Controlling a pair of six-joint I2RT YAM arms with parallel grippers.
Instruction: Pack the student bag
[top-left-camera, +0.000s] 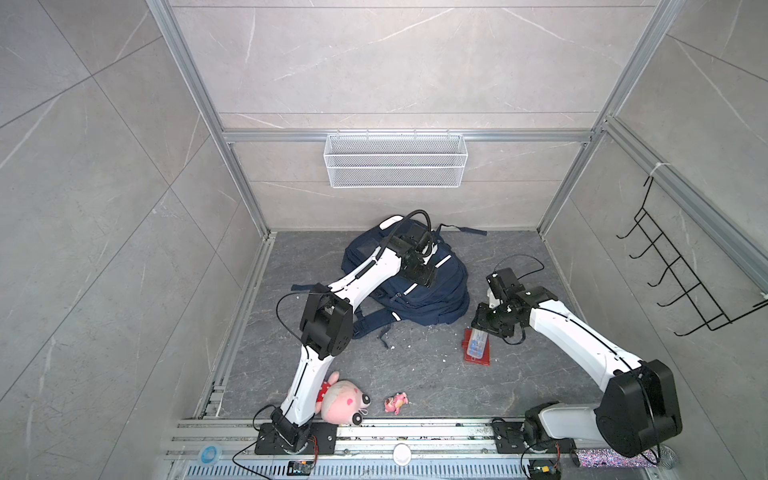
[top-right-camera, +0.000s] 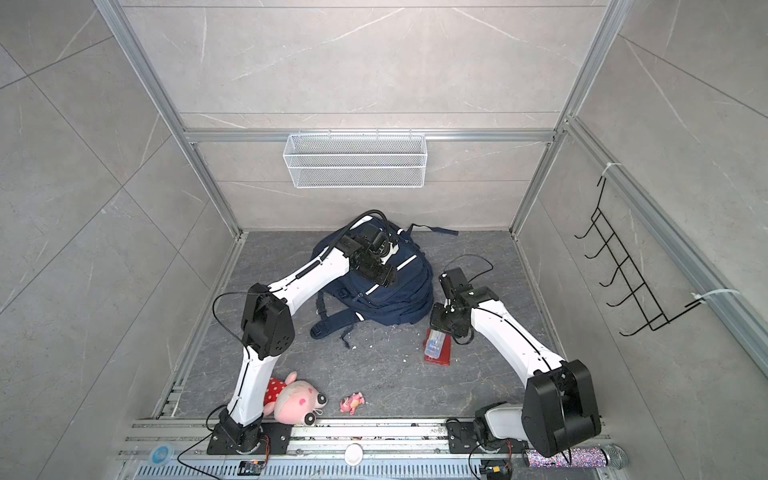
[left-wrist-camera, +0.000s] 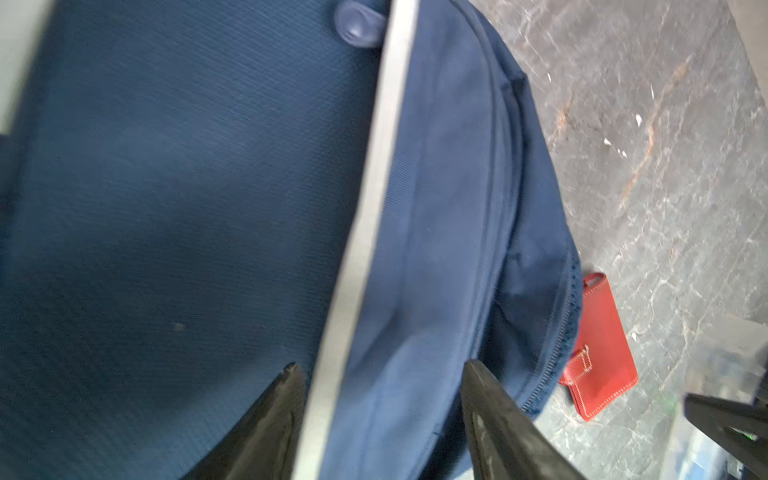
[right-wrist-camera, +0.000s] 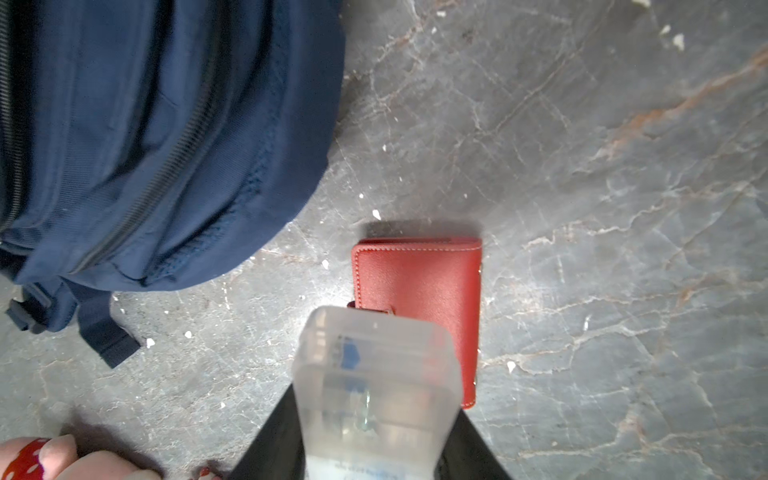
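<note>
where both top views look down on the grey stone floor (top-left-camera: 436, 386), the student bag (top-left-camera: 440, 303) lies flat toward 12 o'clock, close to the back wall. its shoulder straps (top-left-camera: 374, 322) trail toward 7 o'clock. the left gripper (top-left-camera: 426, 279) sits over the bag's upper face, beside a white stripe (top-left-camera: 443, 261). at 4 o'clock from the bag, the right gripper (top-left-camera: 481, 328) is clamped on a clear plastic box (top-left-camera: 476, 345) with blue contents. the box overlaps a red wallet (top-left-camera: 478, 361); whether the two touch cannot be told. a pink plush pig (top-left-camera: 343, 402) lies at 7 o'clock on the floor, against the left arm's lowest link. a small pink toy (top-left-camera: 395, 403) lies near it, at its 3 o'clock. a white wire basket (top-left-camera: 395, 160) hangs on the back wall at 12 o'clock, and a black hook rack (top-left-camera: 681, 286) on the side wall at 3 o'clock.

in the left wrist view, the left gripper's jaws stand apart over the navy fabric, with one of the fingers (left-wrist-camera: 266, 419) on each side of the white stripe (left-wrist-camera: 365, 232). they are not closed on the cloth. the red wallet (left-wrist-camera: 602, 353) lies on the floor just beside the bag's zipped edge.

in the right wrist view, the black fingers (right-wrist-camera: 473, 444) press both sides of the translucent box (right-wrist-camera: 374, 374), which hides one end of the wallet. the bag (right-wrist-camera: 145, 145) is near the wallet but apart from it, and a bit of the plush pig shows at the frame's edge.
</note>
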